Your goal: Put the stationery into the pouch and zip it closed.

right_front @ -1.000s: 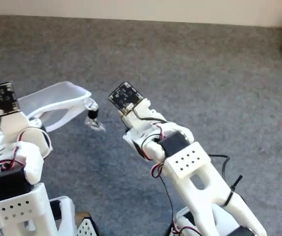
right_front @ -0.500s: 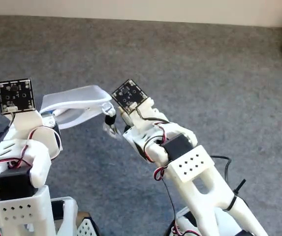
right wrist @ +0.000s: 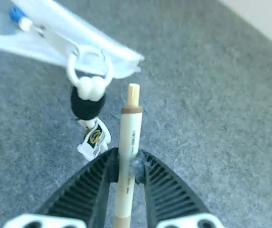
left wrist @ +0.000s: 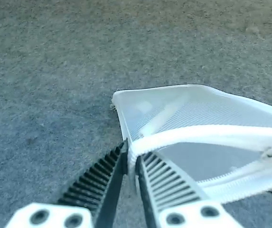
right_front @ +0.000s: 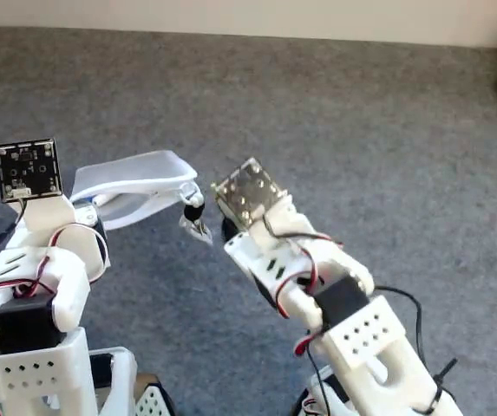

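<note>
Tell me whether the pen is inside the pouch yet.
Out. The pen sits clamped in the right gripper, its tip just short of the pouch.

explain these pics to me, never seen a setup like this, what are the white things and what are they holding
These are two white robot arms side by side. One picture looks down on them from a fixed camera; the other two come from cameras on each arm's wrist. The left hand pinches the rim of a white see-through mesh pouch over the grey carpet. The right hand grips a slim cream-coloured pen near the pouch's ringed black-and-white zip charm.
</note>
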`<state>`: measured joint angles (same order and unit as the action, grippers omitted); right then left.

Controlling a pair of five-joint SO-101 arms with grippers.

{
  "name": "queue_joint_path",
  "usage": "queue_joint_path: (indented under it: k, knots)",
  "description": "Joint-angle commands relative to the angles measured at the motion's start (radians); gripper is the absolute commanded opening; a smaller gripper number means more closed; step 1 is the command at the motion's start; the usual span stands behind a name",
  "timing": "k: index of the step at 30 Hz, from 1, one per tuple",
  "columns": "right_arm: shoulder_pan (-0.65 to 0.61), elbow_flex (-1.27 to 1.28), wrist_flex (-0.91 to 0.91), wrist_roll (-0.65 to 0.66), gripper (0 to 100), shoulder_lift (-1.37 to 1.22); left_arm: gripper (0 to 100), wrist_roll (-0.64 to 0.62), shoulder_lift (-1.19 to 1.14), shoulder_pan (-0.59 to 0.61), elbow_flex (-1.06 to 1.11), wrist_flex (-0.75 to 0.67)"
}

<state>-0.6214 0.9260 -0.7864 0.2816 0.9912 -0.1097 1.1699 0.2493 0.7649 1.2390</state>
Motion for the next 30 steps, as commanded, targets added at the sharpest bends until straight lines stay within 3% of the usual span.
queue_joint_path:
  k: [1, 23, 30]
  knots:
    - [-0.013, 0.044, 0.120, -0.012, 0.4, 0.093, 1, 0.011, 0.002, -0.021, -0.048, -0.003]
    - [-0.016, 0.409, 0.619, -0.014, 0.4, 0.400, 1, 0.011, 0.002, -0.021, -0.047, -0.003]
    - [-0.117, 0.417, 0.638, -0.014, 0.4, 0.478, 1, 0.011, 0.002, -0.021, -0.047, -0.002]
